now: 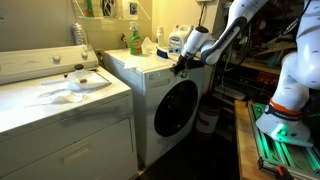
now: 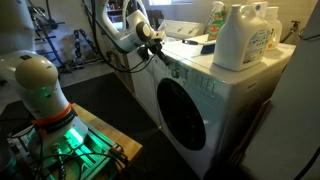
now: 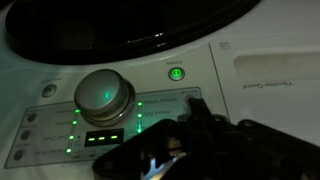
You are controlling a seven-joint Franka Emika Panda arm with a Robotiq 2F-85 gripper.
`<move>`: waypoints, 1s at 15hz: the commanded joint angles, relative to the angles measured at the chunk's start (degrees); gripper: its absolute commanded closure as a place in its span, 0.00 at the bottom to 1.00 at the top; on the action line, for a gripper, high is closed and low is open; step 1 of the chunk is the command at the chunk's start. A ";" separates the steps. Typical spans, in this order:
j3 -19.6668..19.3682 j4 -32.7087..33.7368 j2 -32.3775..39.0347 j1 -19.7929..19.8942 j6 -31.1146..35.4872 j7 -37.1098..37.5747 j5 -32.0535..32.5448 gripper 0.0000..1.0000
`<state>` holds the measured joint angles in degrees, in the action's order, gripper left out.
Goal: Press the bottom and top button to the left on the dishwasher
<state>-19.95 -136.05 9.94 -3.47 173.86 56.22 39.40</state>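
Laundry corner, mid-task: my claw [image 1: 182, 66] hangs at the top front edge of the washing machine [image 1: 160, 75], the white front-loader that sits mid-frame in both exterior views, its round dark door [image 2: 185, 115] just below. I am angled down at the control panel [image 3: 230, 80] because the buttons I am after sit along that strip. In the wrist view the panel fills the frame: a big knob [image 3: 103, 93] left of centre, a green-lit power button [image 3: 177, 73] to its right, and rows of small green lights [image 3: 75, 125] toward the lower left. My fingers show only as a dark mass at the lower right, too murky for me to tell whether they are apart or together, or whether they touch the panel. The left-hand buttons lie across the knob from me, so I judge neither press made yet. Detergent jugs [image 2: 245, 35] stand on the machine's top, well apart from me.
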 commanded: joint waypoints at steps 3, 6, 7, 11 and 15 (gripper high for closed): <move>-7.67 8.64 7.24 -3.16 7.56 11.98 11.44 1.00; -8.24 8.46 7.23 -4.37 6.20 14.08 12.75 1.00; -9.65 9.50 7.51 -5.25 6.83 15.76 14.77 1.00; -8.13 6.70 6.36 -5.47 4.46 16.19 13.06 1.00; -3.26 1.01 0.23 -5.09 -4.20 10.38 5.18 1.00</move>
<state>-26.18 -135.67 10.48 -9.32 174.59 70.46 50.00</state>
